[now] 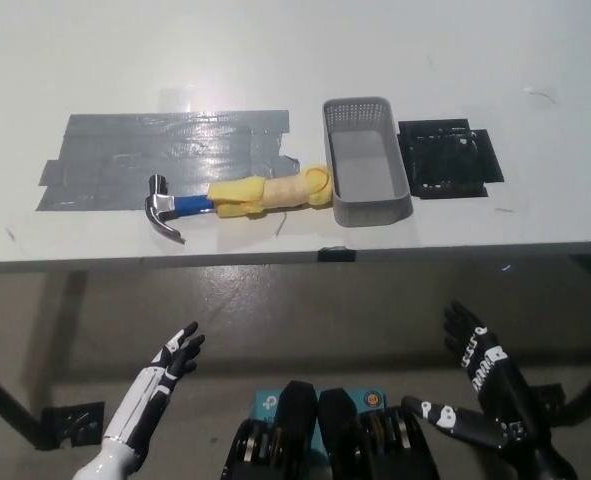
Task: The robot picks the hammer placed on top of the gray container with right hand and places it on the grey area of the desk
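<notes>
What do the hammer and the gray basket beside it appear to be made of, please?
Hammer: shiny metal head, blue shaft, and a yellow grip that looks like rubber or foam. Basket: apparently matte gray plastic, with a perforated rim.

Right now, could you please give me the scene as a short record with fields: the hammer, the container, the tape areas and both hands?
hammer: hammer lies flat on the desk, metal head on the edge of the grey tape area, yellow handle end close beside the container
container: gray container, nothing inside
black patch: black patch, right of the container
left hand: left hand, open, below the desk edge
right hand: right hand, open, below the desk edge, holding nothing
</notes>
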You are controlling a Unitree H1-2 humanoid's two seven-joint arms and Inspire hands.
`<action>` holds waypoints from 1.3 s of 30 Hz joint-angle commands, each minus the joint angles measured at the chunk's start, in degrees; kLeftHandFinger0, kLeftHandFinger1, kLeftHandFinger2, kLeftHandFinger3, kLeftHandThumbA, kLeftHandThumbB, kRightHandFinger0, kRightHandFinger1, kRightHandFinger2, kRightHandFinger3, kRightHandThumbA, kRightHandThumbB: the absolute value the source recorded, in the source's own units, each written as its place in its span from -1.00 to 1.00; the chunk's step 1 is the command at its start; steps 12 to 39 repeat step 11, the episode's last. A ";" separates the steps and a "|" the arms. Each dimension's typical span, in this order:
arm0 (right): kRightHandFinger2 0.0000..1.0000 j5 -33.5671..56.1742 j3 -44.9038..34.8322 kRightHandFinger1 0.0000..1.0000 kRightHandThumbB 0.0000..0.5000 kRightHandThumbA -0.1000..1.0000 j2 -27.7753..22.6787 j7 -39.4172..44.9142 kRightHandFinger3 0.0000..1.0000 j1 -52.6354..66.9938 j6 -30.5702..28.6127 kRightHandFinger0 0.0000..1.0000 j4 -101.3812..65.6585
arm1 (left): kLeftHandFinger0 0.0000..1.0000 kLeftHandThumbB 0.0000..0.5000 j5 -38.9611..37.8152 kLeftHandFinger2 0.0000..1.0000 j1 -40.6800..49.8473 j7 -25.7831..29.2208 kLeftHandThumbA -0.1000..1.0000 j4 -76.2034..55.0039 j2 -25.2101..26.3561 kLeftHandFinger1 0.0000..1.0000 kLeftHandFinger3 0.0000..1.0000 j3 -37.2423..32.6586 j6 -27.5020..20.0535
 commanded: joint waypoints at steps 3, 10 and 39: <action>1.00 -0.01 0.53 1.00 -0.78 0.99 -0.63 0.34 1.00 -0.68 -2.58 1.00 -0.34 | 1.00 -0.64 -0.82 1.00 0.18 1.04 1.00 -1.47 -0.36 1.00 1.00 0.32 -2.44; 1.00 -0.16 1.30 1.00 -0.89 0.86 -0.58 0.45 1.00 -0.53 -2.29 1.00 -0.44 | 1.00 -0.67 -0.87 1.00 1.04 1.27 1.00 -1.67 -0.56 1.00 1.00 0.51 -2.05; 1.00 -0.16 1.30 1.00 -0.89 0.86 -0.58 0.45 1.00 -0.53 -2.29 1.00 -0.44 | 1.00 -0.67 -0.87 1.00 1.04 1.27 1.00 -1.67 -0.56 1.00 1.00 0.51 -2.05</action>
